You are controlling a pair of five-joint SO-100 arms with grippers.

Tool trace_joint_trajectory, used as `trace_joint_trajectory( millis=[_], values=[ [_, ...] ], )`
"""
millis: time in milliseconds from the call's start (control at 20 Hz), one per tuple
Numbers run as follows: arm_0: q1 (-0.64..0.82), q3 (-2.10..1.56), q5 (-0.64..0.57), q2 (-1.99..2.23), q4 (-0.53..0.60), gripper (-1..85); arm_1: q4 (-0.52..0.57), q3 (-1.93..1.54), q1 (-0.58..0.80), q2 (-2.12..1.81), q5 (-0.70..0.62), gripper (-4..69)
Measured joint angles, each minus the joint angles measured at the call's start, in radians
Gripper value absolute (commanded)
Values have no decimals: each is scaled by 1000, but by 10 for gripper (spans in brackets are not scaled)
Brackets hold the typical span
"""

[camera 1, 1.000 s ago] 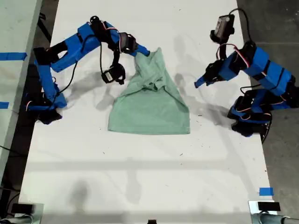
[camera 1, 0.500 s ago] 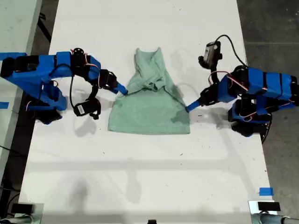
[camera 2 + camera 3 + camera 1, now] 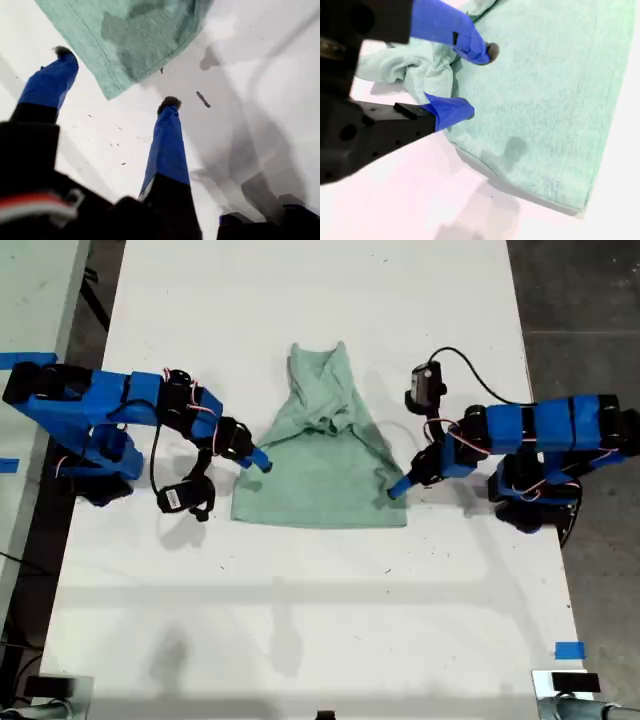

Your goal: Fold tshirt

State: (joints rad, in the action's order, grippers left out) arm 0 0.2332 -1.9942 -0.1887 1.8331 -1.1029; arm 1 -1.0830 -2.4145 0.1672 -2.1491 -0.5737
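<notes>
The pale mint-green tshirt (image 3: 322, 472) lies on the white table (image 3: 300, 620), its upper part bunched and narrowed toward the far end and its hem flat toward the near edge. My first gripper (image 3: 397, 488) is open at the shirt's edge on the exterior view's right, just above the hem corner. In the first wrist view that tshirt (image 3: 140, 35) corner lies between the spread fingertips of my first gripper (image 3: 116, 77). My second gripper (image 3: 262, 460) sits at the shirt's opposite side edge. My second gripper (image 3: 476, 81) is open, straddling the edge of the tshirt (image 3: 545, 90) beside a bunched fold.
Blue tape marks sit at the table's near corner on the exterior view's right (image 3: 569, 650) and on a grey surface on its left (image 3: 25, 361). Dark floor (image 3: 580, 310) borders the table on the right. Both arm bases stand at the table's side edges.
My second gripper has left the shirt's far end and come down to its side edge. My first gripper has swung in and lowered to the opposite edge near the hem.
</notes>
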Motion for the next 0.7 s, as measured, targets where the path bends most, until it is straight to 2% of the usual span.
trace_joint_trajectory(
  millis=[200,400,600,700],
  values=[
    [0,0,-2,0,-12,148,74,2,-5,202,44,320],
    [0,0,-2,0,-31,148,83,133,-3,387,81,282],
    [0,0,-2,0,-40,148,84,230,-2,509,89,215],
    [0,0,-2,0,-46,148,84,267,3,541,91,127]
  ],
)
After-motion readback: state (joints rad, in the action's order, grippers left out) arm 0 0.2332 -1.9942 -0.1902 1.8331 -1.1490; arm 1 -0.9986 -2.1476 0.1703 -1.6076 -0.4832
